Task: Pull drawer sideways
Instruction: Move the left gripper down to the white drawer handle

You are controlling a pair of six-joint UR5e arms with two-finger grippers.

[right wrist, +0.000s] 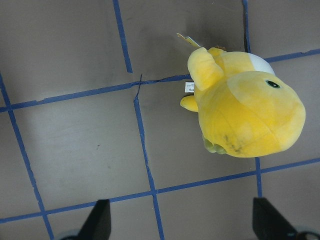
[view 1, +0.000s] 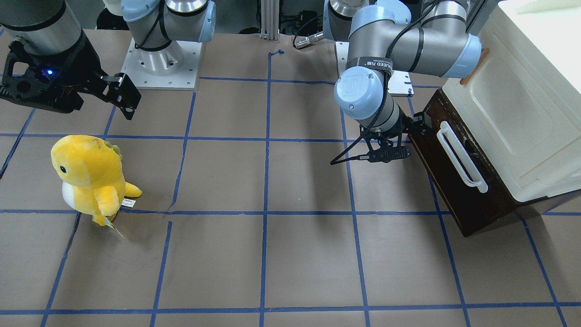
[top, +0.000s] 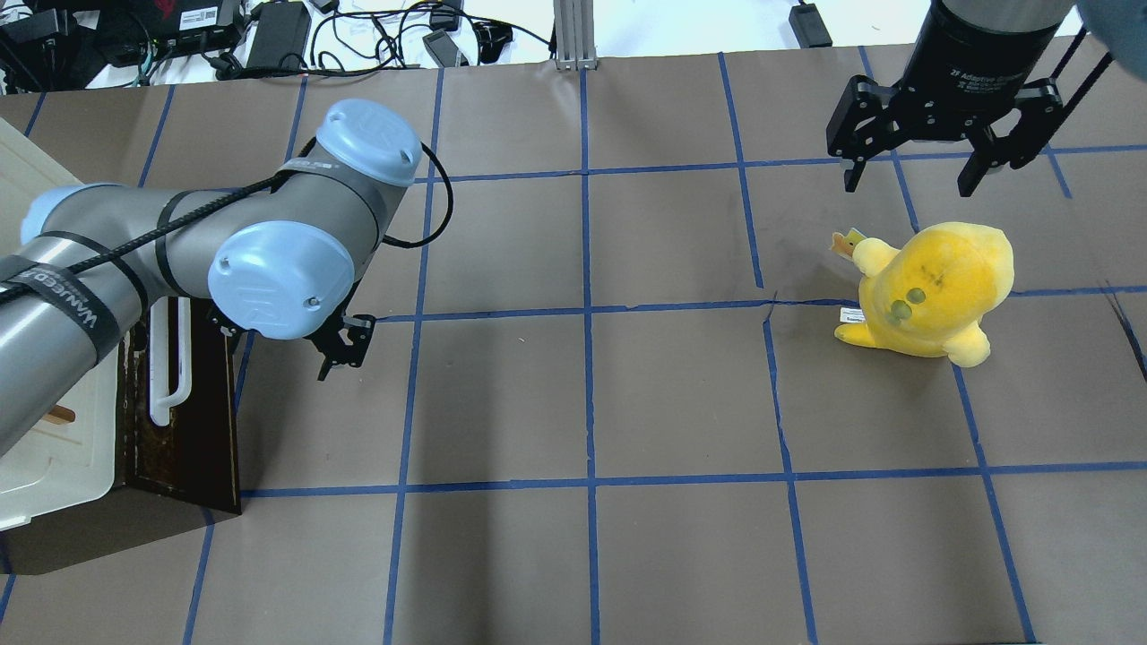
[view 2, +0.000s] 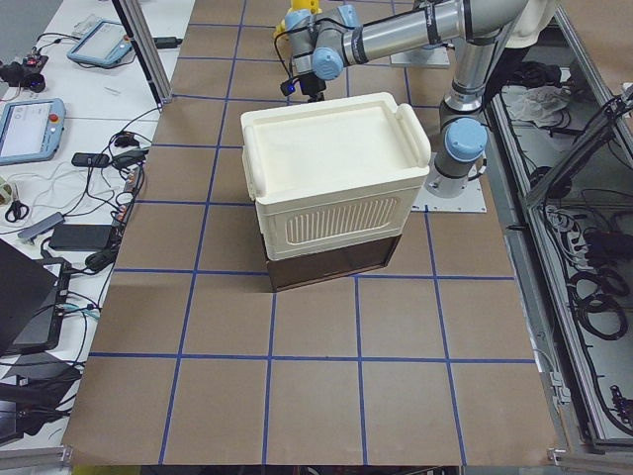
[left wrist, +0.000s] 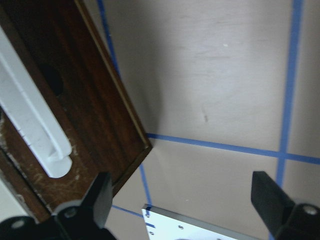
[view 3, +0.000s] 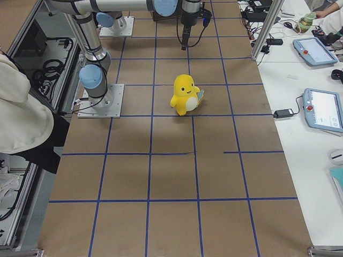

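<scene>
Just beside the drawer (view 1: 481, 206), off its corner, the left hand (left wrist: 184, 192), wide open, empty.

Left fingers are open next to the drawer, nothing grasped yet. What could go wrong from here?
1. The left gripper is open beside the corner of the drawer, off the end of the handle. Closing here would likely grab nothing or clip the wooden edge.
2. A white bin seems to sit on top of the drawer. A sideways pull may drag the whole stack along instead of sliding the drawer out.
</scene>
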